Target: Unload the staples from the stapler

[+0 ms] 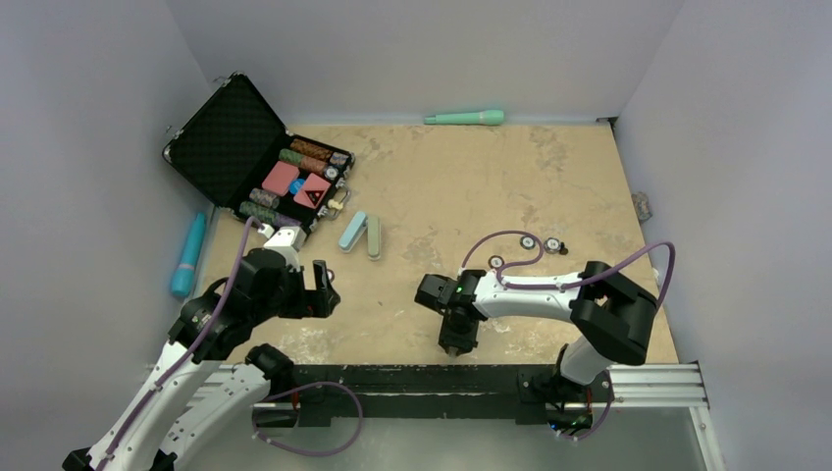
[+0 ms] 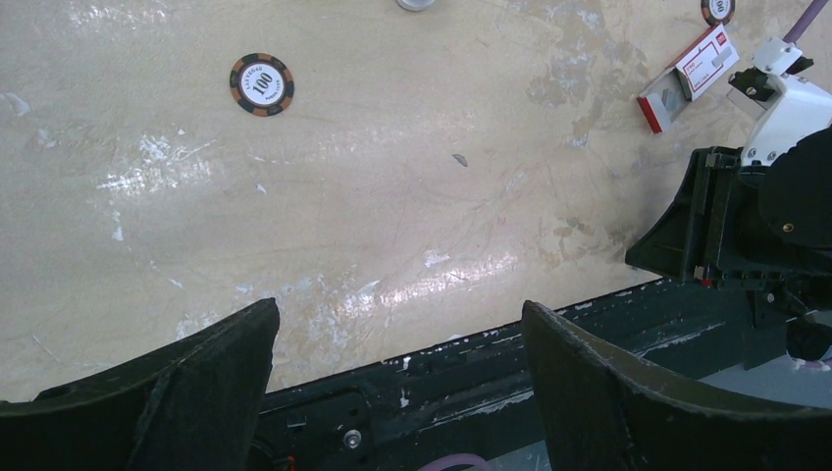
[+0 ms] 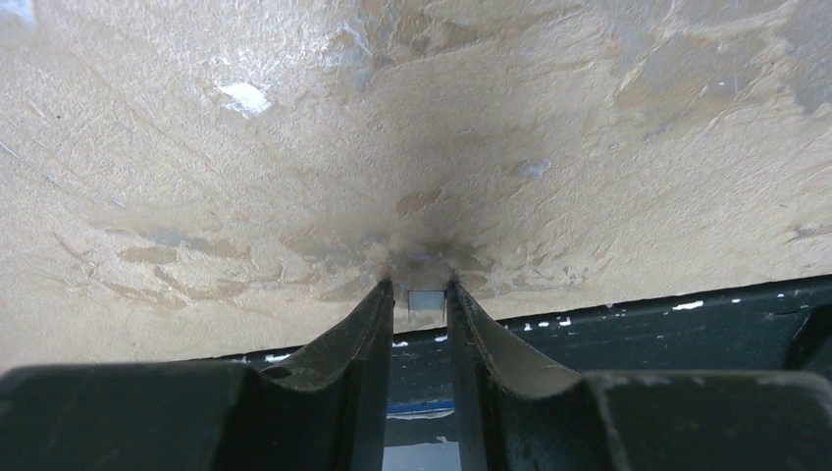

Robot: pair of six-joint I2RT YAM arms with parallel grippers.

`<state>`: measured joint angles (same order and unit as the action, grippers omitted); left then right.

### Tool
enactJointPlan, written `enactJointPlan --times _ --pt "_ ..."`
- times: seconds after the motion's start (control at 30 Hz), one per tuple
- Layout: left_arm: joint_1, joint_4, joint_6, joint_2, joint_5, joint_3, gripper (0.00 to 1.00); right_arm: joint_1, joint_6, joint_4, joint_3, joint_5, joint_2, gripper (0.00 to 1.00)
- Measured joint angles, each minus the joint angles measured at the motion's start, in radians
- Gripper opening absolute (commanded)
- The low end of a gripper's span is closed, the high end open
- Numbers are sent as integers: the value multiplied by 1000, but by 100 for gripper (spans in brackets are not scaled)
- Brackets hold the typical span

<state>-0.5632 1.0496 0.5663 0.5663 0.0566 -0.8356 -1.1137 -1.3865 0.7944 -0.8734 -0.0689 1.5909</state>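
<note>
My right gripper (image 1: pixel 457 343) points down at the tan table near its front edge. In the right wrist view its fingertips (image 3: pixel 385 294) touch the table, and the gripper (image 3: pixel 422 290) is nearly shut on a small silvery staple strip (image 3: pixel 425 302). A pale blue and pale green pair (image 1: pixel 361 235), which looks like the stapler, lies side by side left of centre, apart from both grippers. My left gripper (image 1: pixel 322 287) hangs open and empty above the table (image 2: pixel 397 309). A red and white small box (image 2: pixel 687 77) lies near my right arm (image 2: pixel 775 211).
An open black case (image 1: pixel 231 137) with poker chips stands at the back left. Loose chips (image 1: pixel 528 243) lie right of centre, and one lies in the left wrist view (image 2: pixel 262 83). A teal tube (image 1: pixel 465 118) lies at the back wall and a blue one (image 1: pixel 188 255) at the left wall. The black rail (image 1: pixel 471 378) runs along the front.
</note>
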Motion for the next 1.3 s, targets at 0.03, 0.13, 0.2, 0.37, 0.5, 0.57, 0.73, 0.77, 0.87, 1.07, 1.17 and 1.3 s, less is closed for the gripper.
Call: enactJointPlan --times 0.03,0.13,0.2,0.37,0.5,0.57,0.73,0.77,0.87,1.07,1.17,1.3 --pt "0 0 0 0 0 0 96 1 4 0 0 0 0 26" --pt "0 3 0 0 0 0 96 2 11 -1 0 0 0 26" --pt "0 6 0 0 1 0 96 2 16 -2 0 0 0 25" --pt "0 8 1 -3 2 0 96 2 24 -3 0 0 0 25" --pt "0 10 2 -7 5 0 96 2 30 -5 0 0 0 25" --pt "0 13 2 -8 6 0 96 2 34 -6 0 1 0 25" --pt "0 14 3 -9 9 0 96 1 42 -8 0 3 0 26" --pt "0 14 3 -9 9 0 96 1 43 -9 0 3 0 27" --pt "0 14 3 -8 10 0 96 -1 45 -13 3 6 -1 29" --pt "0 14 3 -9 11 0 96 -5 45 -34 19 10 -17 30" --pt "0 14 3 -8 11 0 96 -7 45 -38 22 10 -20 30" --pt "0 14 3 -9 11 0 96 -14 48 -40 23 8 -21 27"
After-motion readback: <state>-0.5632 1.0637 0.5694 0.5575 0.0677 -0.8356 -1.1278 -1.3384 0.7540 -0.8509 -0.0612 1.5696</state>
